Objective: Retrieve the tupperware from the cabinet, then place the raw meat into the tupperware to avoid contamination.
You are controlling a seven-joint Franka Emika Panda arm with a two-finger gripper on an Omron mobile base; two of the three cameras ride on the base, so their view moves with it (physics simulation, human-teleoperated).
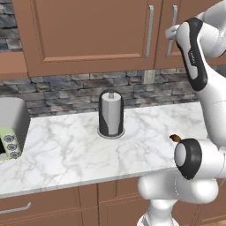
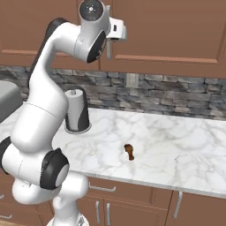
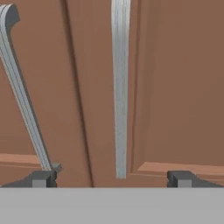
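The brown wooden cabinet (image 1: 88,31) (image 2: 176,26) (image 3: 175,87) hangs above the counter with both doors closed. My gripper (image 1: 171,32) (image 2: 117,30) (image 3: 113,178) is open and raised right in front of the doors. In the hand view a vertical silver handle (image 3: 120,87) stands between the fingertips, not touched. A second handle (image 3: 22,100) runs to its left. The raw meat (image 1: 175,137) (image 2: 129,151), a small reddish-brown chunk, lies on the marble counter about midway between front and back. The tupperware is hidden.
A paper towel roll (image 1: 111,114) (image 2: 77,110) stands mid-counter near the stone backsplash. A grey toaster (image 1: 11,128) (image 2: 6,99) sits at the far left. A wall outlet (image 1: 149,76) (image 2: 131,80) is below the cabinet. Drawers and lower doors run under the counter edge.
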